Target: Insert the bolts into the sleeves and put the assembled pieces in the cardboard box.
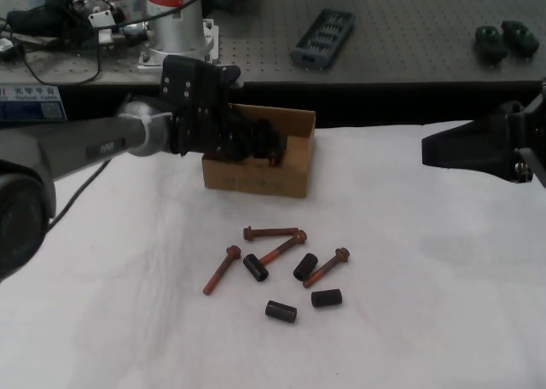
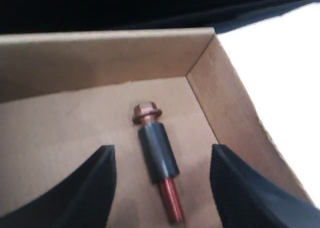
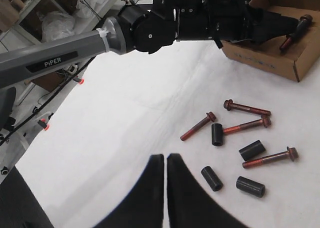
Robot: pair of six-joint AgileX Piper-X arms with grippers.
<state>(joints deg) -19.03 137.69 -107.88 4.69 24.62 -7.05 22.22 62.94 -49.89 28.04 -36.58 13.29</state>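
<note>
An assembled piece (image 2: pixel 158 155), a rusty bolt through a black sleeve, lies flat on the floor of the cardboard box (image 2: pixel 100 58). My left gripper (image 2: pixel 161 149) hangs over it inside the box (image 1: pixel 256 174), open, one finger on each side, not touching it. Several loose bolts (image 1: pixel 270 232) and several black sleeves (image 1: pixel 281 311) lie scattered on the white cloth in front of the box. My right gripper (image 3: pixel 165 160) is shut and holds nothing; it hovers above the cloth to the right of the bolts (image 3: pixel 247 108) and sleeves (image 3: pixel 250 186).
The white cloth (image 1: pixel 444 304) covers the bench. Behind it is a dark perforated table with a black ribbed block (image 1: pixel 322 36) and a metal post (image 1: pixel 175 14). The left arm (image 3: pixel 75 50) stretches across towards the box (image 3: pixel 295 63).
</note>
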